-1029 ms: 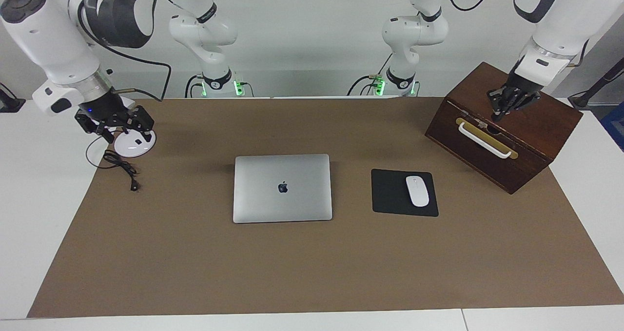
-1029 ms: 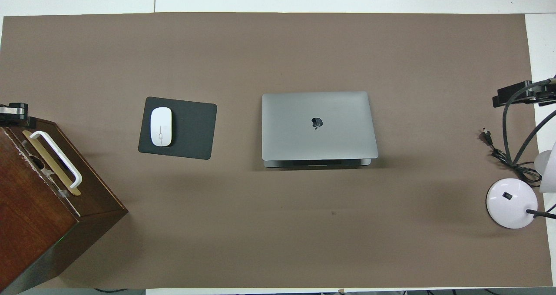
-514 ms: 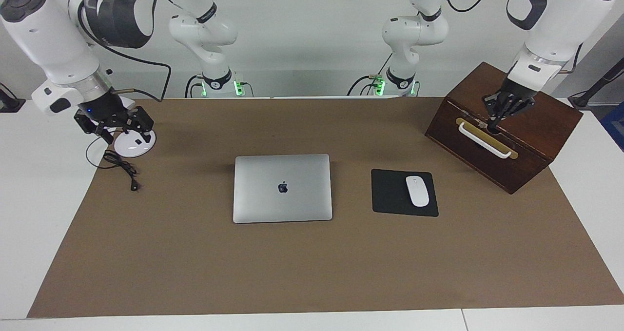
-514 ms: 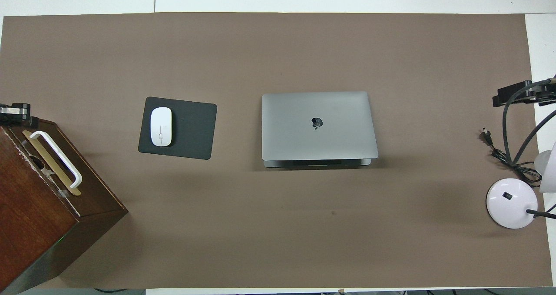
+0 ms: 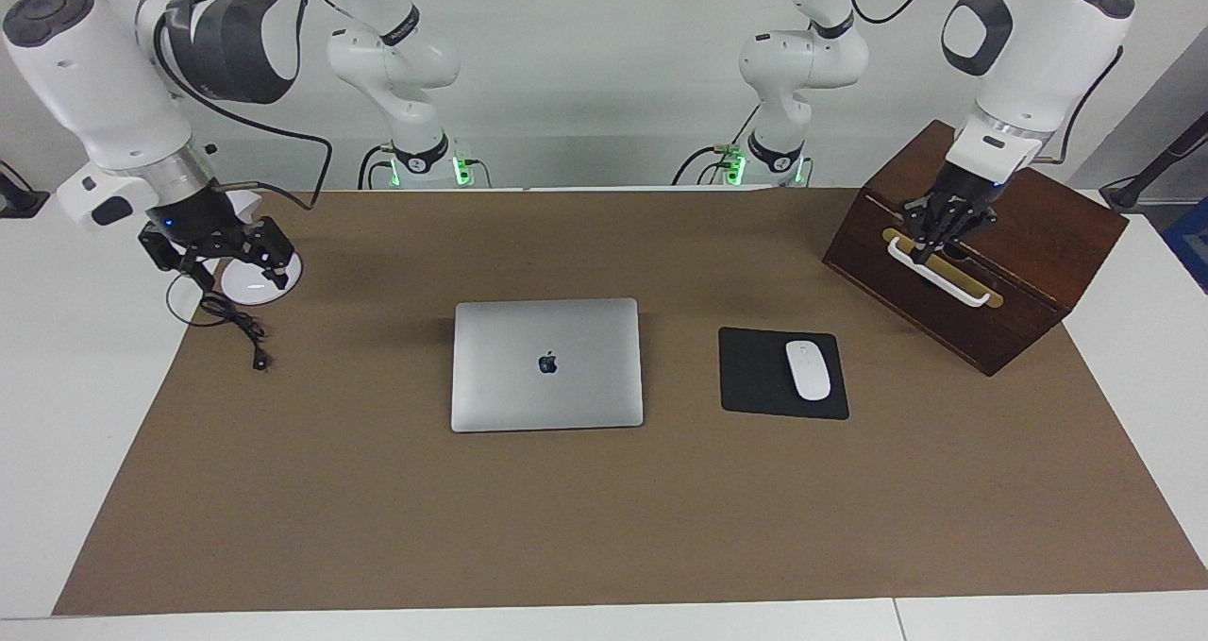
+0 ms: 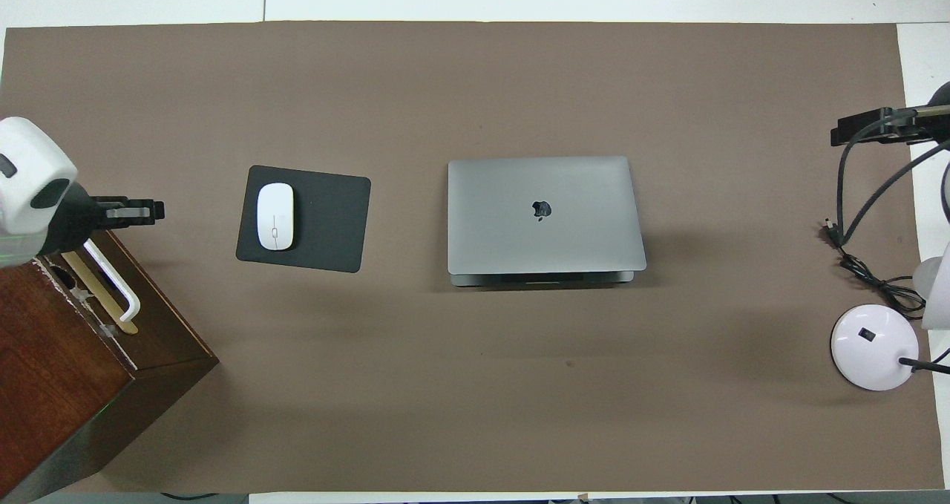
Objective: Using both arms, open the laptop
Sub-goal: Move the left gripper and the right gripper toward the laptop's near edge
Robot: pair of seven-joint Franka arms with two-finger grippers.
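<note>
You're at the approach — the laptop (image 5: 547, 364) lies closed, untouched. Left gripper (image 5: 936, 235), fingers pressed together, hangs over the wooden box (image 5: 1029, 244); right gripper (image 5: 215, 259), fingers spread, near the lamp's cable. Next, bring both to the lid's edge.

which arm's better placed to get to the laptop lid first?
Neither clearly. The closed laptop lies mid-table. The left gripper, shut, is over the wooden box; the right gripper is near the lamp's cable. Slight edge right, probably: only bare mat lies between.
</note>
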